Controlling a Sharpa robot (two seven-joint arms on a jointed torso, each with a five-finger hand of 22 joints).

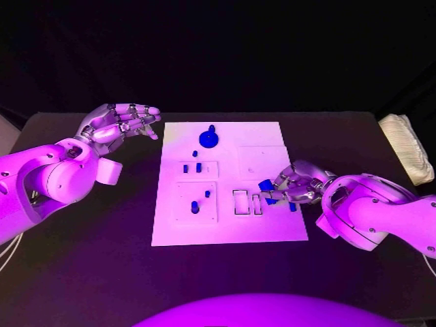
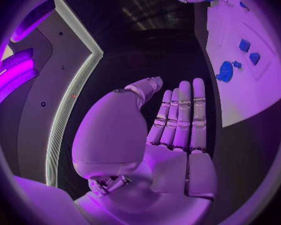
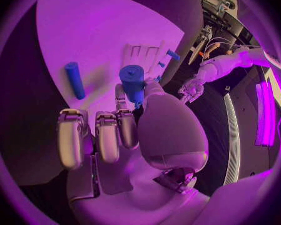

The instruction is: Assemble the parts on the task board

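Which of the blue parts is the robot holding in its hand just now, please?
The short blue cylinder, pinched by the right hand over the task board's right side. The other blue parts, such as the round knob, lie untouched on the board.

One white task board (image 1: pixel 228 228) lies on one black desk (image 1: pixel 80 272). Eight blue parts can be counted. One large round part (image 1: pixel 208 138) sits at the upper middle of the frame, with two small pegs (image 1: pixel 186 168) side by side below it. Two lower pegs (image 1: pixel 195 208) stand further down. One cylinder (image 1: pixel 265 185) is pinched in the right hand (image 1: pixel 295 184), and one rod (image 1: pixel 293 206) lies just beside that hand. There are two hands; the left hand (image 1: pixel 120 122) holds nothing. One pale pad (image 1: pixel 407 146) lies at the upper right.
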